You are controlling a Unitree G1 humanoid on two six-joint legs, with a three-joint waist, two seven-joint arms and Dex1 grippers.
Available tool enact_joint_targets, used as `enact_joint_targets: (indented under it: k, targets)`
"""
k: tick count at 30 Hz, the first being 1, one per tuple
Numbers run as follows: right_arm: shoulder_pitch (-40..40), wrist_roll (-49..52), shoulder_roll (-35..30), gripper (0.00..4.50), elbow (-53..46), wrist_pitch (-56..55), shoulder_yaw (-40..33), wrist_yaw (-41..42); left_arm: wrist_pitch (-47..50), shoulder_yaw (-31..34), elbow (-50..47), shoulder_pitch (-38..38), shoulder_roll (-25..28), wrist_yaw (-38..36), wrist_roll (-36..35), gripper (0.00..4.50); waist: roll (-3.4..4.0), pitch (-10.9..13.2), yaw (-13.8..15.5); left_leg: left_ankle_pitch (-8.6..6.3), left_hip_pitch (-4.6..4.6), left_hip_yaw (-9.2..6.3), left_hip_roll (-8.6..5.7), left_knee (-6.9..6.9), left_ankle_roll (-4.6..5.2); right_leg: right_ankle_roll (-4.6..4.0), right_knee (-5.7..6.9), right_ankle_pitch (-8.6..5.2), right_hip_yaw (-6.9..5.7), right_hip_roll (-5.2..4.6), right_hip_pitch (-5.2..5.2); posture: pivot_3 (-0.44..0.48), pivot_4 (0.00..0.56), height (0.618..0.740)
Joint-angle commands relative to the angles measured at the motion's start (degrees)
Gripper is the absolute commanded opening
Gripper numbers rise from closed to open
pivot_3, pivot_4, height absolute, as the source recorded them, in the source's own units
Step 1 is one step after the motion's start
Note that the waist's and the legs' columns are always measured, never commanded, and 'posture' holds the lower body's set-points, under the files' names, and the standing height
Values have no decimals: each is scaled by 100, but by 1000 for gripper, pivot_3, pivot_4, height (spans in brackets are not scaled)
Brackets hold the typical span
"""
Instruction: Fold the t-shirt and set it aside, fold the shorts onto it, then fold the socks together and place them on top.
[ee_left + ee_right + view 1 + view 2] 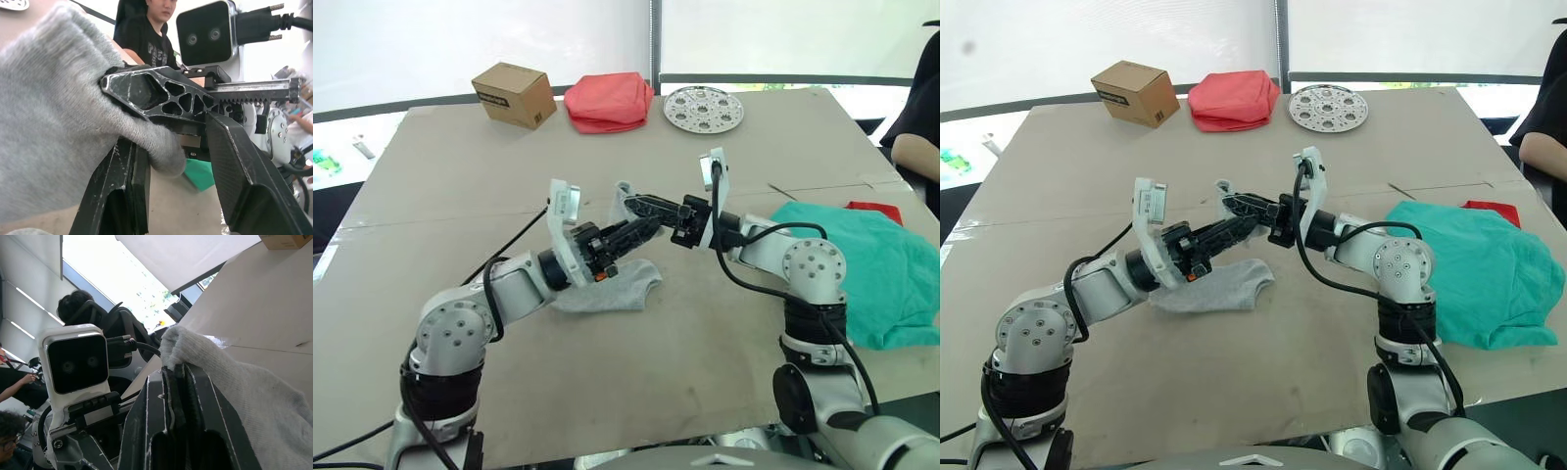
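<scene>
At table centre, your right gripper pinched one sock, your left gripper [628,233] closing on its edge, the other sock alongside; next, I judge, align the pair.

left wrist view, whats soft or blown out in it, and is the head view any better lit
Left wrist view: the grey sock sits very close and looks soft, and the window behind the person is blown out white. Left eye view: the table is evenly lit, with only faint shadows under the arms, though the backdrop above its far edge is overexposed.
</scene>
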Motion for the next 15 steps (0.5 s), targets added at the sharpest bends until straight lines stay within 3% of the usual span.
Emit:
enact_joint_targets:
  k: [1, 7, 15]
  targets:
    - [-7, 484, 1, 0, -121, 182, -95, 94, -68, -9, -88, -54, 399, -571, 621, 1346, -1, 0, 0, 0, 0, 0, 0, 0, 0, 0, 0, 0, 0, 0, 0, 0, 150, 740]
    - [64, 767, 4, 0, -171, 260, -173, 97, -313, 97, -59, 82, 782, -1447, 788, 1299, 1, 1, -5, 0, -1, -1, 2, -1, 0, -3, -3, -3, -1, 2, -2, 0, 150, 740]
    - [137, 1525, -37, 0, -185, 356, -309, 146, 21, 479, 305, -25, 1067, -1863, 21, 1091, 0, 2, -12, -8, -2, -2, 4, -1, 14, -1, -5, -3, -2, 1, -2, 0, 150, 740]
